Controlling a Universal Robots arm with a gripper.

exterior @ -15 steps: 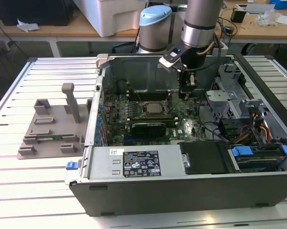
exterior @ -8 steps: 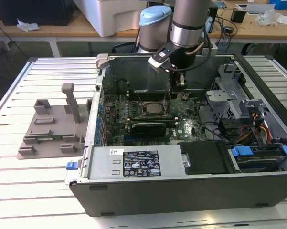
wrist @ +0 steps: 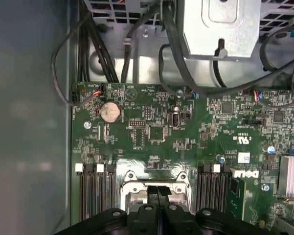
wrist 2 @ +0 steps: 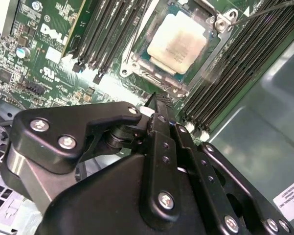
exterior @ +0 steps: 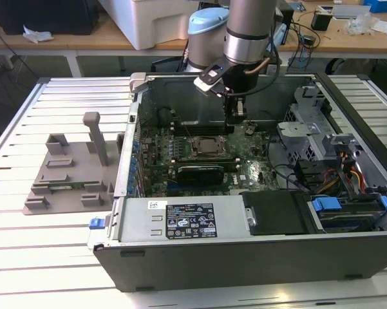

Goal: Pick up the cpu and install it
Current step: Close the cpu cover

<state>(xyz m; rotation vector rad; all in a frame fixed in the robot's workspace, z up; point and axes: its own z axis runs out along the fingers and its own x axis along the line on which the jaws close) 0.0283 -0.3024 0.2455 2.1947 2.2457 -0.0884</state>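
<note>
Already the cpu [exterior: 209, 147] lies in its socket [wrist 2: 151, 77]; in the exterior view the clenched, empty pincer [exterior: 235, 120] hangs at its 1 o'clock.

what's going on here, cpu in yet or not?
A robot arm is working inside the open computer case. The cpu already lies in the socket on the motherboard. The tool hangs close over the socket, fingers shut together with nothing between them. The grey fixture tray sits outside the case, on the exterior view's left.
</note>
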